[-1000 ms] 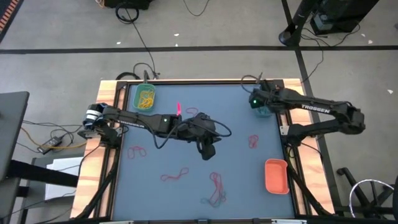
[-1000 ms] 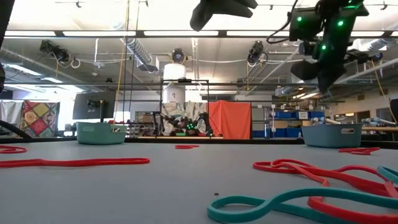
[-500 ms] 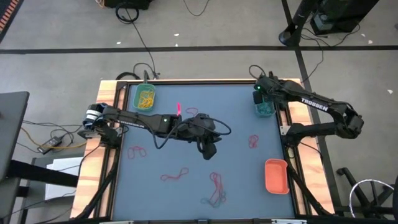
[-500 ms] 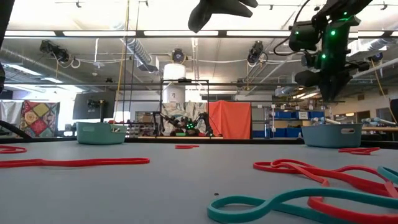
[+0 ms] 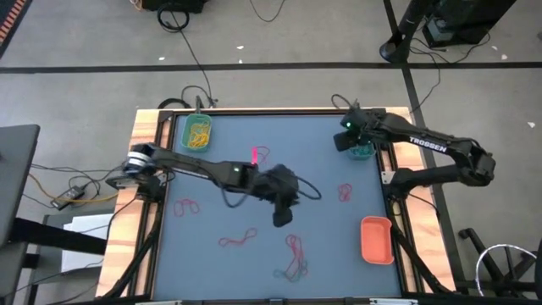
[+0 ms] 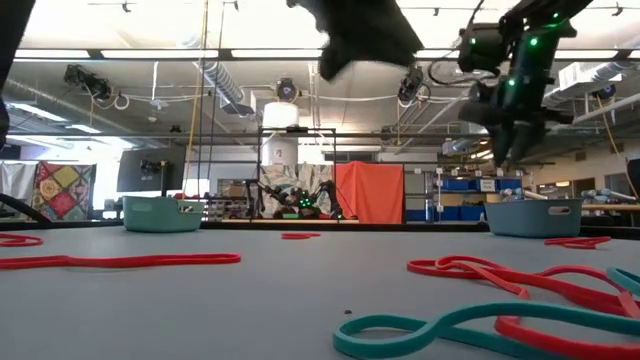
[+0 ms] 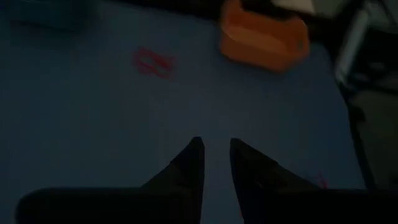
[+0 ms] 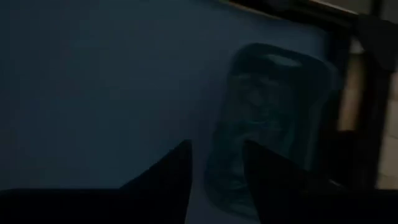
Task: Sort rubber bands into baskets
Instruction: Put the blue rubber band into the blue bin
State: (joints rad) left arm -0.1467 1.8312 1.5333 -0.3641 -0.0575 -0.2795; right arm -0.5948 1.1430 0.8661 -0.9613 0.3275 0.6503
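- The right gripper [image 8: 214,168] hangs above the teal basket [image 5: 361,149] at the table's [image 5: 322,263] far right edge, fingers parted with nothing between them
- The left gripper [image 7: 216,163] is over the middle of the table, fingers a little apart and empty
- A green basket [image 5: 197,133] with yellow bands sits at the far left corner; an orange-red basket [image 5: 376,239] sits near right
- Red rubber bands [image 5: 238,240] and a teal one [image 6: 440,328] lie loose on the table

The left gripper [image 6: 362,35] is blurred and cut off by the low view's upper edge.
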